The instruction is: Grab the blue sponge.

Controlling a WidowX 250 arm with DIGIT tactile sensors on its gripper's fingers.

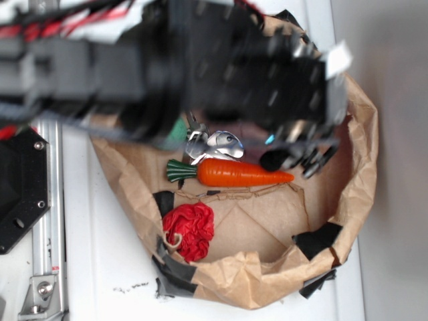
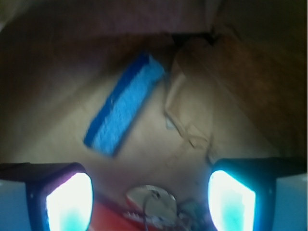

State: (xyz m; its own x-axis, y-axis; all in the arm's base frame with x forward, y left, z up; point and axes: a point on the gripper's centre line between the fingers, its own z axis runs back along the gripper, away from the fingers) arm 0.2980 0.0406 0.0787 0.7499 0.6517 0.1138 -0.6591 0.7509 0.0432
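Note:
In the wrist view the blue sponge lies tilted on the brown paper floor of the bag, ahead of my gripper. The gripper's two glowing fingertips stand wide apart with nothing between them, so it is open and empty. The sponge is apart from the fingers, up and left of the middle. In the exterior view the sponge is hidden behind the blurred black arm; the gripper hangs over the right side of the bag, above the tip of the orange toy carrot.
A brown paper bag with rolled walls holds everything. Inside lie a crumpled red ball, a shiny silver piece and a bit of green. A folded paper flap lies right of the sponge. A metal rail runs at left.

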